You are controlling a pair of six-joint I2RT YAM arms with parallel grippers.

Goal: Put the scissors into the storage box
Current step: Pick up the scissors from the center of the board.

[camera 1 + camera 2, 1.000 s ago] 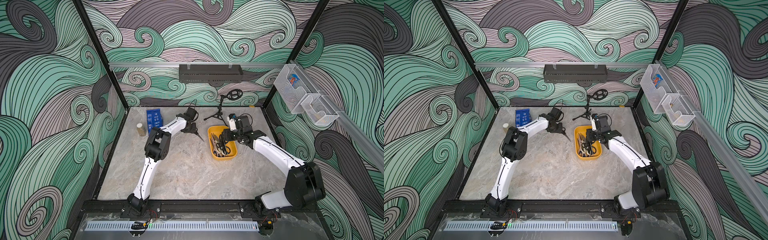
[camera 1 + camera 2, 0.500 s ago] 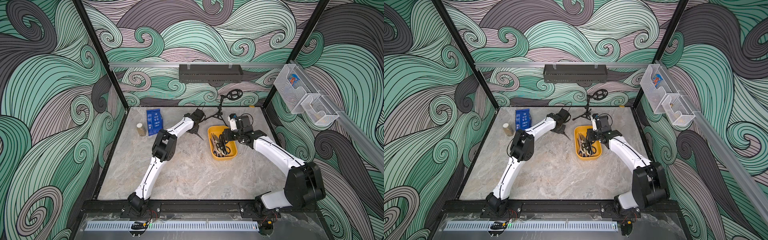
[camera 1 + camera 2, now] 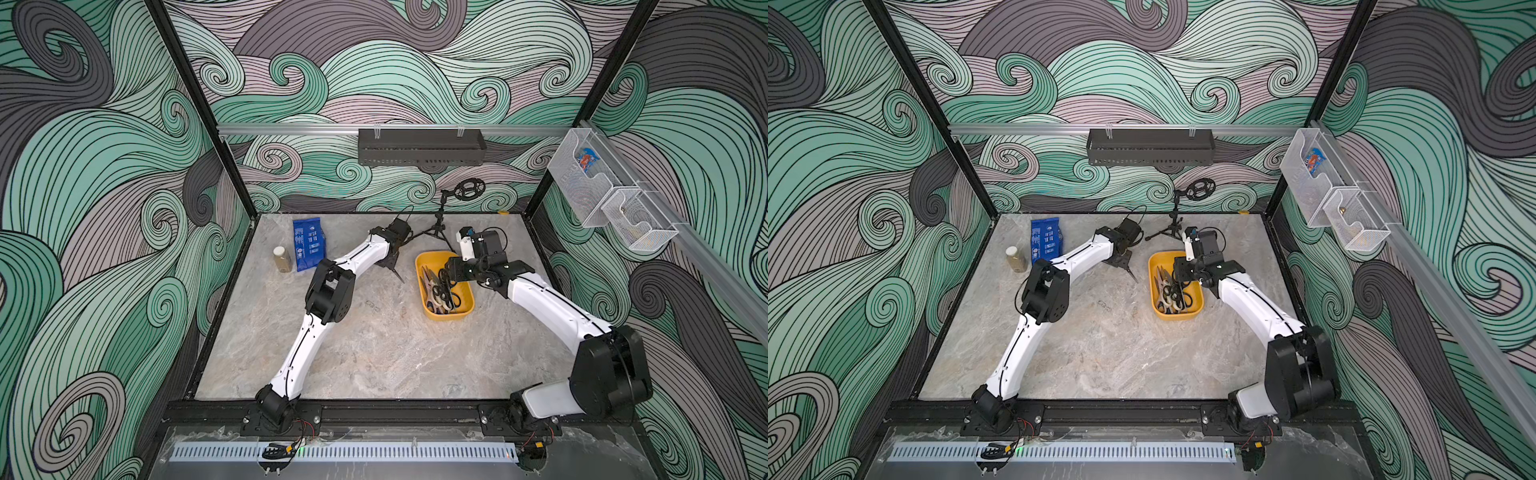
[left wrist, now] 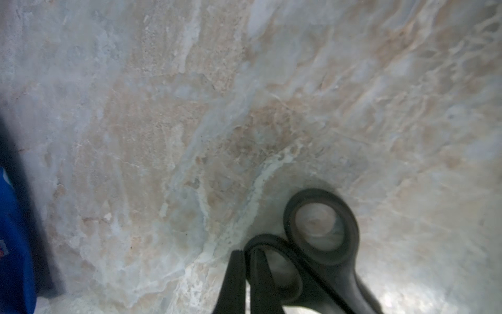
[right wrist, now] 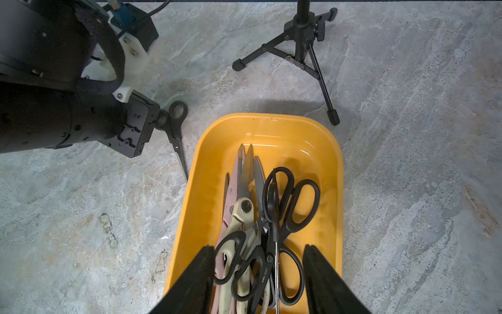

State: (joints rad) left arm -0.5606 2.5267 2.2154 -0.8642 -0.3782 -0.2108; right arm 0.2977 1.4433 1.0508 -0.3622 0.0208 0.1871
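I had just clamped my left gripper [image 5: 160,121] shut on the one loose pair of black-handled steel scissors [image 5: 176,136], lying on the marble tabletop [image 5: 81,217] beside the mustard-yellow plastic storage box [image 5: 201,152]. My right gripper [image 5: 258,248] hung half-open and empty over it. Reopening my left gripper came next, I judged.

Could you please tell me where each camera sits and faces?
Both top views: high behind arm bases, looking down at table, left arm, right arm, storage box.
Left wrist: close above table; left gripper shut on lone scissors.
Right wrist: above box; right gripper open, left gripper visible.
Shared: wrist views both show lone scissors.
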